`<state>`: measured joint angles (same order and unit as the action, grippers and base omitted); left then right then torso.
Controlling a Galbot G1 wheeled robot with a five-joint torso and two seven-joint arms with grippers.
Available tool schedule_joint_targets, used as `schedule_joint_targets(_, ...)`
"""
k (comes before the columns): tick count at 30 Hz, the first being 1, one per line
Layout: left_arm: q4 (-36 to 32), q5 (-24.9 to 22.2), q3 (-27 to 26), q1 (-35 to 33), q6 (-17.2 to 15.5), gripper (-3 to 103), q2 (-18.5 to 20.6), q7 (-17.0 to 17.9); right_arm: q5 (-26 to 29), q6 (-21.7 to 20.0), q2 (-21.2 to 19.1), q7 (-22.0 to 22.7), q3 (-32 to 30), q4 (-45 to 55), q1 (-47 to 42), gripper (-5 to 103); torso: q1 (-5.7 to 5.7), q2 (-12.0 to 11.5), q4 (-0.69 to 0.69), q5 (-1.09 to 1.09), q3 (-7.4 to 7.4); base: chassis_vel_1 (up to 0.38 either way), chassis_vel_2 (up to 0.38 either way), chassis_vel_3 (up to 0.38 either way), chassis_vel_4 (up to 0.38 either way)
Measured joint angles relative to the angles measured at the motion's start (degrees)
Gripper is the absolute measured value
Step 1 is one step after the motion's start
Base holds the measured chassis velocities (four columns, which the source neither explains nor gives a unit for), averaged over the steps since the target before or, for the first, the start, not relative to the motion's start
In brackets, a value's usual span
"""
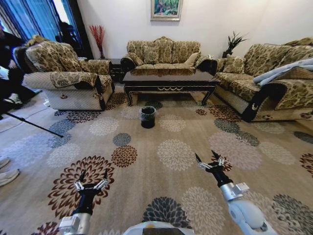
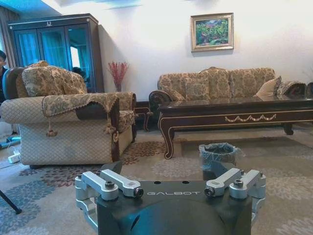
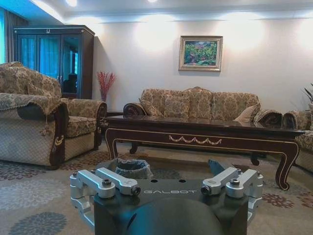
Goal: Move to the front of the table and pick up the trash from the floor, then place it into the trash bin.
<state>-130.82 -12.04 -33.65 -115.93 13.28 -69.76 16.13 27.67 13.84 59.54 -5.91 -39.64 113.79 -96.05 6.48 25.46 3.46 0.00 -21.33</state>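
Facing the coffee table (image 1: pixel 168 78) from well back on the patterned carpet (image 1: pixel 146 142), the robot holds both arms low and forward over the floor, each gripper empty. The left gripper (image 1: pixel 91 181) hangs above a brown flower medallion near the carpet's near edge, its two fingers spread apart; from the left wrist camera, the same fingers (image 2: pixel 120 182) splay outward with nothing between them. The right gripper (image 1: pixel 207 160) is raised a little farther forward over a small reddish-brown medallion, fingers likewise parted, as its own wrist camera confirms (image 3: pixel 168 183). The glossy dark table, with gold scroll ornament on its front edge (image 3: pixel 194 140), stands between a three-seat patterned sofa (image 1: pixel 164 53) behind it, an armchair (image 1: pixel 68 73) at the left and a second sofa (image 1: pixel 274 78) at the right. The small black trash bin (image 1: pixel 147 116), lined with a thin greyish bag, stands on the carpet just in front of the table's front edge, toward its left corner (image 2: pixel 217 157). No piece of trash can be told apart from the carpet pattern at this distance. A framed landscape painting (image 1: pixel 166 9) hangs on the wall behind the sofa, and a dark glass-fronted cabinet (image 2: pixel 54 49) stands behind the armchair.
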Motion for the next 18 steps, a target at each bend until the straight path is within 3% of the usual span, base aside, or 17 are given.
schedule_joint_targets(18,0.00,0.00,0.00,0.00,0.00,100,0.00,0.00,0.00,0.00,0.00,0.00,0.00,0.00,0.00,100,1.50,4.03,0.00,0.00,-2.54,0.000,0.000,0.000,0.000)
